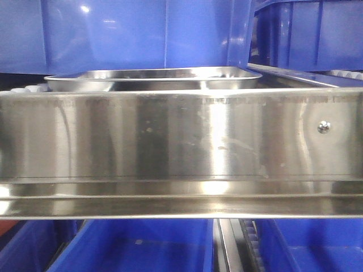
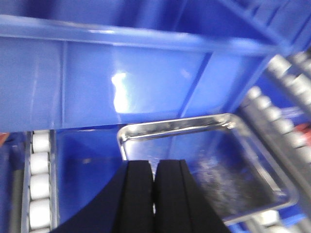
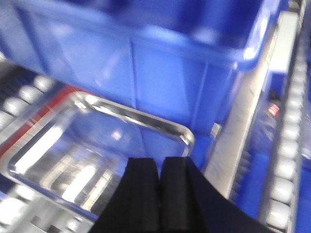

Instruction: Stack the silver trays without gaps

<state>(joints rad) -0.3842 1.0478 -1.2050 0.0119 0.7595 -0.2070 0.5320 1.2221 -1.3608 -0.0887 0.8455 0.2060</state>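
Left end effector [image 2: 154, 194] and right end effector [image 3: 160, 194], flat black pads, are pressed together, empty. Ahead of the left: a glossy, round-cornered silver tray [image 2: 184, 124] near a smooth blue plastic bin [image 2: 121, 77].

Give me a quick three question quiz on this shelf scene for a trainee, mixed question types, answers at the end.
1. True or false: the left gripper is holding the silver tray.
2. In the front view, what stands directly behind the silver tray? A) blue bin B) cardboard box C) red crate
3. Fill in: the right gripper is ___.
Key: 1 false, it is shut and empty; 2 A; 3 shut.
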